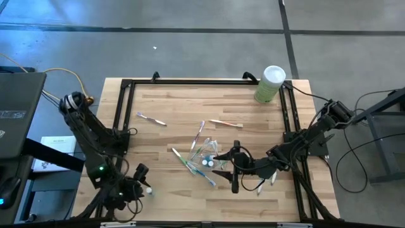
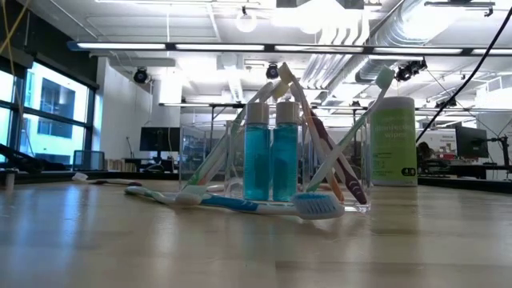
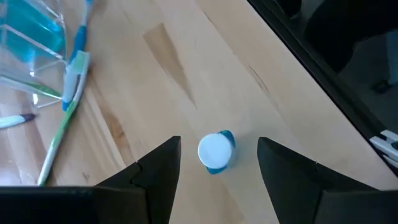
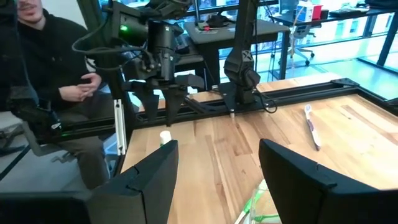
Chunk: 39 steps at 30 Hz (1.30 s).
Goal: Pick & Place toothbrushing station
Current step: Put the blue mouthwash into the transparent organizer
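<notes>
The clear plastic cup (image 1: 210, 154) stands at mid-table with two teal toothpaste tubes (image 2: 270, 156) inside and toothbrushes (image 2: 240, 203) leaning on it or lying at its foot. A third small teal tube with a white cap (image 3: 216, 151) stands upright near the table's near-left corner. My left gripper (image 1: 144, 182) hangs over it, open, one finger on either side without touching. My right gripper (image 1: 226, 166) is open just right of the cup, held level above the table with nothing between its fingers (image 4: 152, 168).
Loose toothbrushes (image 1: 261, 185) lie at the far left (image 1: 152, 119), at the far middle (image 1: 226, 123) and by the right arm. A pale-green canister with a white lid (image 1: 271, 83) stands at the far right corner. A black frame (image 1: 190, 81) rims the table. A person (image 4: 37, 68) sits beyond the left edge.
</notes>
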{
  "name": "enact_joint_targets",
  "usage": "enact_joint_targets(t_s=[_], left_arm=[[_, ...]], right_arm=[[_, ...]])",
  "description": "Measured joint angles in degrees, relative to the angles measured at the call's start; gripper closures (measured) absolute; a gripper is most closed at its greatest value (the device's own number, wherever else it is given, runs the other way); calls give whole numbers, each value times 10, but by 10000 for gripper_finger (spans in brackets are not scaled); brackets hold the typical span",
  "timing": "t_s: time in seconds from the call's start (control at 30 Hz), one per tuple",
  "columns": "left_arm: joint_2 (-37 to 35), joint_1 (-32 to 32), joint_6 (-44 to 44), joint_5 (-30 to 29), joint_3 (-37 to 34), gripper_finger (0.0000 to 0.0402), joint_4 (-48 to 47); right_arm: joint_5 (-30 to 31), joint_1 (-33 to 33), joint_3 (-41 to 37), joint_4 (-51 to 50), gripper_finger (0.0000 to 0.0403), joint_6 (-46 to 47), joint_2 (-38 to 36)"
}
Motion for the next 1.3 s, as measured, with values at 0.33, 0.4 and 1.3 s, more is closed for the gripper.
enact_joint_targets(t_s=[0.33,0.4,1.3], left_arm=[[37,50,47,69,0,197,11],[41,54,60,83,0,197,12],[137,84,91,141,0,217,14]], right_arm=[[-14,0,0,3,186,-3,0],[-14,0,0,4,186,-4,0],[-11,-3,0,11,186,-3,0]])
